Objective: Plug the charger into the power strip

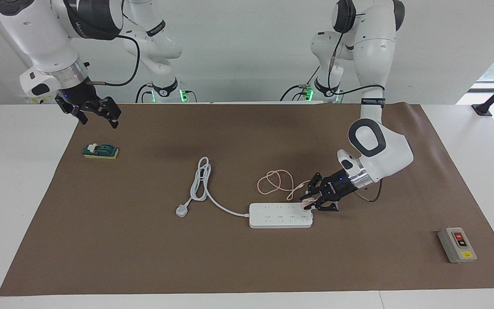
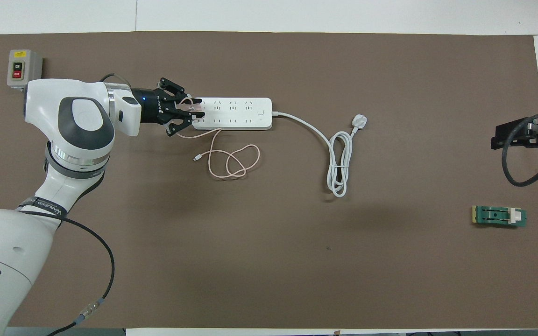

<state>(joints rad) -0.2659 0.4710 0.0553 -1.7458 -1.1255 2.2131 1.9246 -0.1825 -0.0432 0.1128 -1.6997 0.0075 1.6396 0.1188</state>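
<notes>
While the charger point(image 2: 193, 108) sits clamped between my left jaws, the job looks most of the way done but not finished.

Starting at my left arm's end of the counter, a grey switch box point(image 2: 22, 70) with a red and a black button stands near the corner farthest from me, and it plays no part. Next come my left jaws, low over the brown mat point(image 2: 269, 280) and shut on the small pink cube, which I hold at the end of the power strip point(image 2: 231, 113) that points toward that same end of the counter. The cube is on or just above the last sockets there. I cannot tell whether its pins are in. Its thin pink cable point(image 2: 231, 161) trails off toward my edge of the counter and lies in loose loops on the mat.

The strip lies flat, along the length of the counter, closer to the far edge than to mine. Its thick cord point(image 2: 339, 163) runs on toward my right arm's end, folds into a long loop, and ends in a three-pin plug point(image 2: 359, 122) lying loose.

Well apart from that, a small green block point(image 2: 499, 217) rests near my right arm's end. My right jaws wait above that end, apart and holding nothing.

By my reckoning, pressing the charger home and letting go are what remain.
</notes>
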